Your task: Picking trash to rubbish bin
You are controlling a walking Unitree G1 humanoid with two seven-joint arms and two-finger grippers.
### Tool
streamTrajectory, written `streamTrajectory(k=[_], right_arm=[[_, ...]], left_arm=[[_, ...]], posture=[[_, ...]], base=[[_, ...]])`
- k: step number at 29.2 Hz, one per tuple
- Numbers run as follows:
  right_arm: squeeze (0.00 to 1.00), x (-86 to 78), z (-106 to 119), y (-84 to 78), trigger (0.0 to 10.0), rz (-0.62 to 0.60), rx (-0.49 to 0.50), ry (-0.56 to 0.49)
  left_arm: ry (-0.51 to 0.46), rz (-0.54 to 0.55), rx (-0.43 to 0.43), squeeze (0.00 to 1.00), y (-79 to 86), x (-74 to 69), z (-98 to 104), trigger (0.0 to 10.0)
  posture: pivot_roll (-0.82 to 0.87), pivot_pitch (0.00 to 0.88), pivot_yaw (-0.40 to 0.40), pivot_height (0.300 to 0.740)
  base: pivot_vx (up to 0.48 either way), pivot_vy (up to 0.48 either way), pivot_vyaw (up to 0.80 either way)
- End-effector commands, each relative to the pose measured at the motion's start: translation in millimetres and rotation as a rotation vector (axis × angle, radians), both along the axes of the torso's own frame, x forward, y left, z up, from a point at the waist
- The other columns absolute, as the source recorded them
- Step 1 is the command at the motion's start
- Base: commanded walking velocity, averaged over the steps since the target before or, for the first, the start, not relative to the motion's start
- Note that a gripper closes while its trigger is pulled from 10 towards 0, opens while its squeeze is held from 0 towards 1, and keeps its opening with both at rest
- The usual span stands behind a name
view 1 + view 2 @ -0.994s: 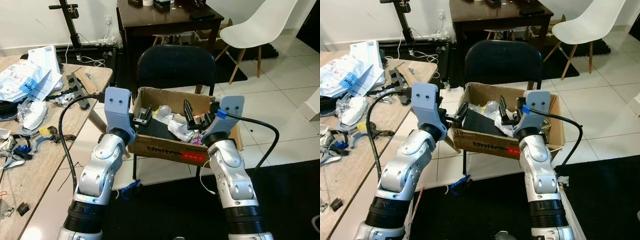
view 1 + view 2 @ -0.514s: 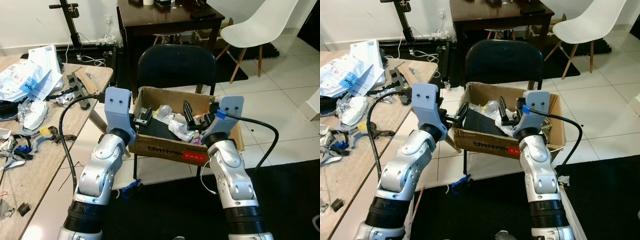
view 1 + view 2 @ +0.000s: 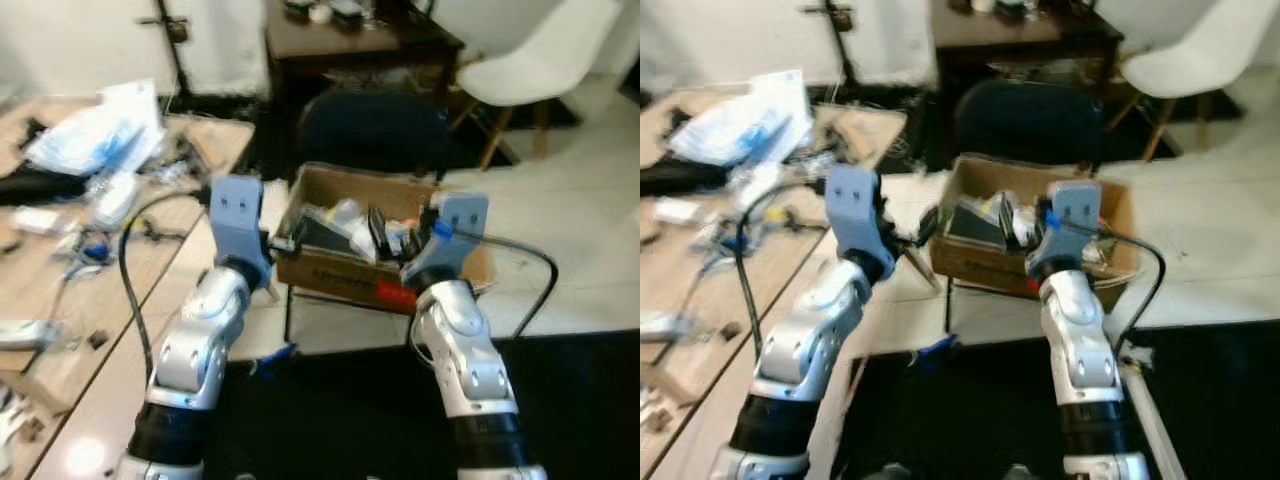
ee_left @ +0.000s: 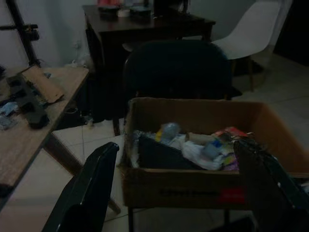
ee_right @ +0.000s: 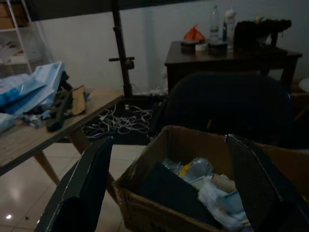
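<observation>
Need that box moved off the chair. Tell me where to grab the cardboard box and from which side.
Grip the cardboard box by its two short end walls, one gripper each side, coming from the front. Its top is open and full of trash, and it sits flat on the black chair. Both the left gripper and right gripper are open.

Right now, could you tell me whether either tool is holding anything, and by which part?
Nothing is held. The left tool and right tool are both open with bare fingers, raised toward the cardboard box of trash on the chair.
</observation>
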State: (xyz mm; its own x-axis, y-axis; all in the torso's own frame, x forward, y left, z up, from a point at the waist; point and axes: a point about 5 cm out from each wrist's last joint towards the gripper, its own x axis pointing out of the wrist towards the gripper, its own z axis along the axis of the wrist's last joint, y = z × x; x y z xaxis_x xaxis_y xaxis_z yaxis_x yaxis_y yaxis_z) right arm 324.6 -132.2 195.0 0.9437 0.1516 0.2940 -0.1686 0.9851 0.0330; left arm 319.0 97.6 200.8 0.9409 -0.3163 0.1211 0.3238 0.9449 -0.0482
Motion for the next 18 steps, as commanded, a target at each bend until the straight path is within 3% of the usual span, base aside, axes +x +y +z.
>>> streamTrajectory(k=[1,18], right_arm=[[0.00,-1.0,0.4,1.2,10.0,0.008,0.011,0.002],[0.00,-2.2,-1.6,1.4,10.0,0.004,0.021,0.011]], left_arm=[[0.008,-0.004,0.027,0.00,0.8,-0.4,-2.0,10.0],[0.017,-0.005,0.062,0.00,0.4,0.0,-2.9,10.0]], posture=[[0.02,0.132,0.021,0.740],[0.03,0.139,0.032,0.740]], base=[[0.000,0.000,0.00],[0.000,0.000,0.00]])
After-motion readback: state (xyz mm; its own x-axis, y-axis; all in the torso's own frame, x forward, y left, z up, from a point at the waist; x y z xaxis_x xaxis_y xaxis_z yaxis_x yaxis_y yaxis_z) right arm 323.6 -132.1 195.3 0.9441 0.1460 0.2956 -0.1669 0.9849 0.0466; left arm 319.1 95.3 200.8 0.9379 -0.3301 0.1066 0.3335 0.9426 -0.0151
